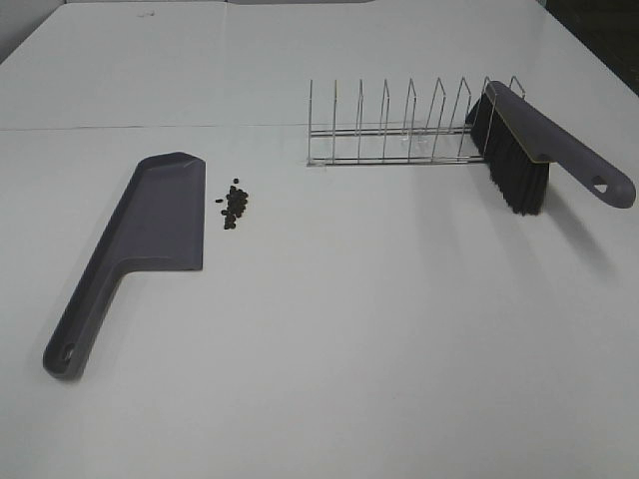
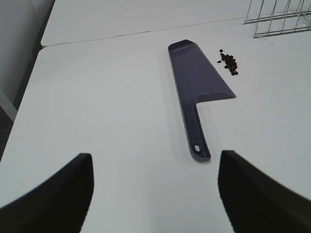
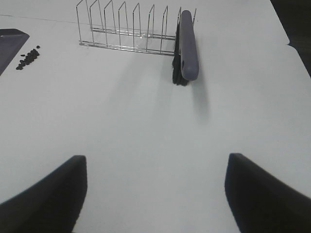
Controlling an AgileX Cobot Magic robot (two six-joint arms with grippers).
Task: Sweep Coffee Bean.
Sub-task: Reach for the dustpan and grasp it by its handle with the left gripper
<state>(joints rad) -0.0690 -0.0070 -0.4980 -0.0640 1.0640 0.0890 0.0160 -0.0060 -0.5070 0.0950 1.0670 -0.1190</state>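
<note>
Lab-like setting: plain white tabletop [image 1: 399, 349]

The dustpan [image 2: 194, 82] lies flat on the surface [image 2: 107, 97] straight ahead of the left gripper [image 2: 154, 160]. Its handle end is nearest to this gripper and its blade is farther away. The coffee bean [image 2: 228, 63] scatter lies just beside the blade on its right, not touching it. Ahead of the right gripper [image 3: 156, 158] stands the wire rack [image 3: 126, 29]. The brush [image 3: 187, 43] leans in the rack's right end, with its handle end toward this gripper.
</note>
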